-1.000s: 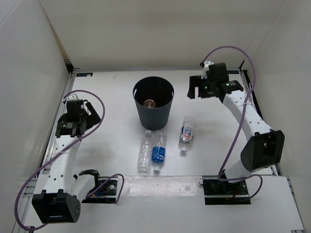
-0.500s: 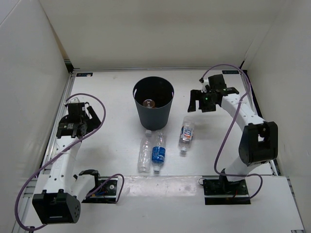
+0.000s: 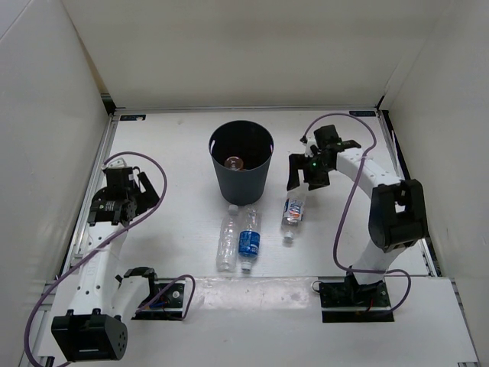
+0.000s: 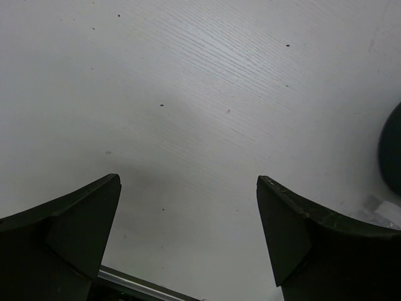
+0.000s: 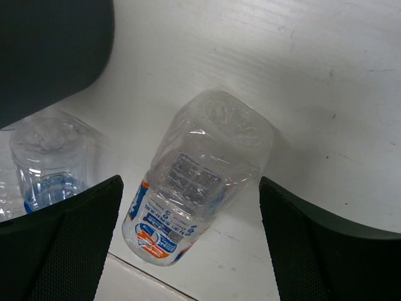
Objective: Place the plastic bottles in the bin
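The dark round bin (image 3: 242, 162) stands at the table's middle back, with the orange bottle (image 3: 234, 162) lying inside it. Three bottles lie on the table in front of it: a plain clear one (image 3: 227, 240), a blue-label one (image 3: 248, 240), and a white-blue-label one (image 3: 293, 206). My right gripper (image 3: 302, 176) is open just above the base end of the white-blue-label bottle (image 5: 194, 182), which lies between its jaws in the right wrist view. The bin's wall (image 5: 50, 50) and the blue-label bottle (image 5: 47, 163) show at that view's left. My left gripper (image 3: 114, 200) is open and empty over bare table at the far left.
White walls enclose the table on three sides. A metal rail (image 3: 98, 183) runs along the left edge beside my left arm. In the left wrist view the bin's edge (image 4: 391, 150) shows at the far right. Purple cables loop from both arms.
My right gripper has moved from the back right, forward and left, down to the white-blue-label bottle. My left gripper has drifted slightly nearer. The bottles have not moved.
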